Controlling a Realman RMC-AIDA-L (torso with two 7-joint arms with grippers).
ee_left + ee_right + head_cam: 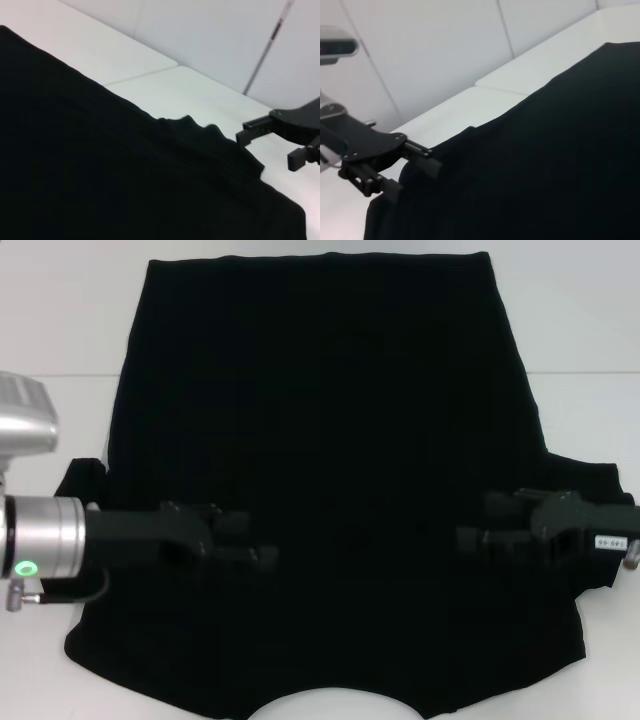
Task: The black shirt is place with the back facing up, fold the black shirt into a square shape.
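The black shirt (330, 420) lies spread flat on the white table (60, 330), plain side up. Its neck cutout is at the near edge and its hem at the far edge. My left gripper (255, 540) reaches in from the left over the shirt's near-left part, fingers apart with nothing between them; the right wrist view also shows the left gripper (415, 180) beside the sleeve. My right gripper (478, 522) comes in from the right over the near-right part, also open, and the left wrist view shows the right gripper (267, 150) just above the sleeve edge of the shirt (100, 165).
White table surface (165, 95) borders the shirt on the far side and both flanks. A seam in the table (580, 373) runs across behind the sleeves. White wall panels (435, 45) stand beyond the table.
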